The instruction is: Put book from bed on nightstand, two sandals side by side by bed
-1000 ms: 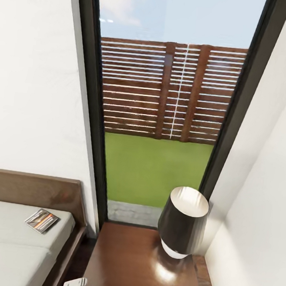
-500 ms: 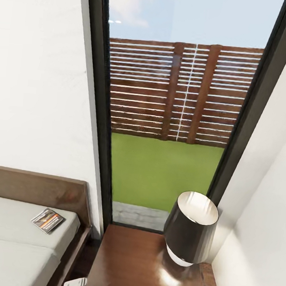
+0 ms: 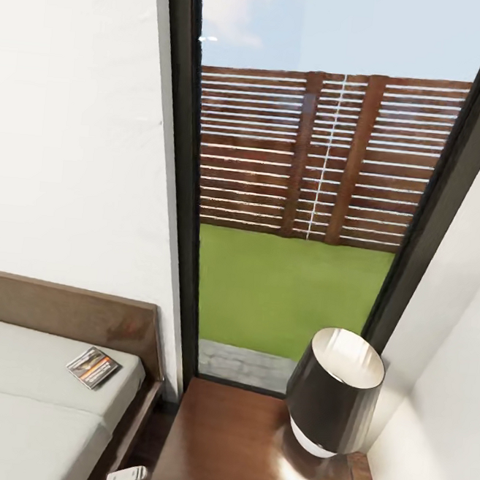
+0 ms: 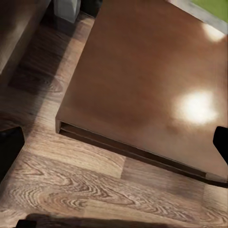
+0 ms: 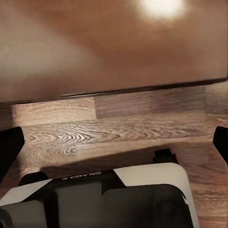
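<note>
Book on the bed, nightstand just ahead.

The book [image 3: 93, 367] lies flat on the bed [image 3: 26, 403] near the headboard [image 3: 79, 312]. Right of the bed stands the nightstand [image 3: 234, 452], a dark lamp [image 3: 334, 388] on it. Left gripper [image 4: 114, 142] and right gripper [image 5: 114, 137] hang spread over floor [image 4: 71, 180] by the nightstand's edge.

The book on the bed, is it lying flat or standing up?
Lying flat. The book rests cover up on the off-white mattress of the bed, near the headboard, its whole cover showing.
</note>
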